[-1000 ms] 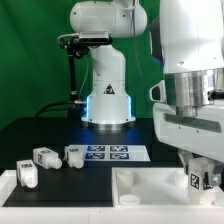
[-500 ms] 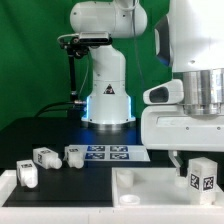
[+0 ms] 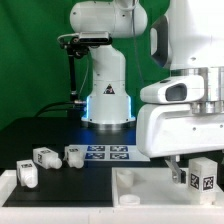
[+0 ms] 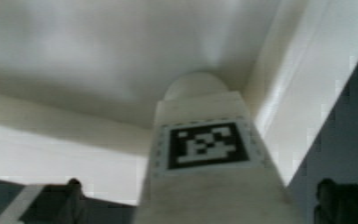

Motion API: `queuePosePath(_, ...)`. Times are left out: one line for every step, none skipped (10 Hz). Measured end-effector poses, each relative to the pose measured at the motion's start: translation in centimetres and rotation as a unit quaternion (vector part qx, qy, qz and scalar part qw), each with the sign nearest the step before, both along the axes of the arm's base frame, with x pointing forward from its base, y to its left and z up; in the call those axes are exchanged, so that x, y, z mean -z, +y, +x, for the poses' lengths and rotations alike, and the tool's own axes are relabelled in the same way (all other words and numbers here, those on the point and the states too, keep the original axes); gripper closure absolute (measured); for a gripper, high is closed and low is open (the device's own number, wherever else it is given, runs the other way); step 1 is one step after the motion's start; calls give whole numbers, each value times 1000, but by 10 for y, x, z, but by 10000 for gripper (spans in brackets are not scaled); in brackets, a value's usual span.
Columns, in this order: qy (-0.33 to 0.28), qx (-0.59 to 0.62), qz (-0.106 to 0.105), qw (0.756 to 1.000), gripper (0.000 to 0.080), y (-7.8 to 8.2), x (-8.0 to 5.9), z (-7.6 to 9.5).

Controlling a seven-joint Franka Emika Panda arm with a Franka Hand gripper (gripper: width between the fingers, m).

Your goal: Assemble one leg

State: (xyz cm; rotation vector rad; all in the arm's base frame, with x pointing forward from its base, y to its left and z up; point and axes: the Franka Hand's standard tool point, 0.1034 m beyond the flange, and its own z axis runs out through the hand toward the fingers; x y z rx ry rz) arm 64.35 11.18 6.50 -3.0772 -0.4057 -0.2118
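A: Where is the leg (image 3: pixel 202 176) seen?

B: At the exterior view's right edge, low under the arm's white wrist housing; it stands on the large white panel (image 3: pixel 150 186), just behind the panel's raised front rim; a square tag is shown on its face. In the wrist view the same leg (image 4: pixel 206 150) fills the middle of the frame — a tagged post with a rounded end, pale panel surface beyond it.

A: And the gripper (image 4: pixel 190 200)?

B: Dark fingertips (image 4: pixel 51 200) are glimpsed on either side of the post; the jaws appear open around the leg.

A: Other parts noted?

B: Three more legs, all well left of the panel on the dark table (image 3: pixel 50 135); one (image 3: pixel 28 174) at the front edge, one (image 3: pixel 44 158) behind it, one (image 3: pixel 74 154) just beside the marker board (image 3: pixel 113 153) — the board lies flat behind the panel.
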Motion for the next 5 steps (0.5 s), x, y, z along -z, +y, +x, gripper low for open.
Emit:
queuePosePath(0, 5, 0, 1000, 160, -1, 0, 0)
queuePosePath(1, 16, 2, 1000, 160, -1, 0, 0)
queuePosePath(1, 28, 4, 1000, 325, -1, 0, 0)
queuePosePath(3, 60, 8, 998, 325, -1, 0, 0)
queuePosePath(5, 95, 13, 995, 519, -1, 0, 0)
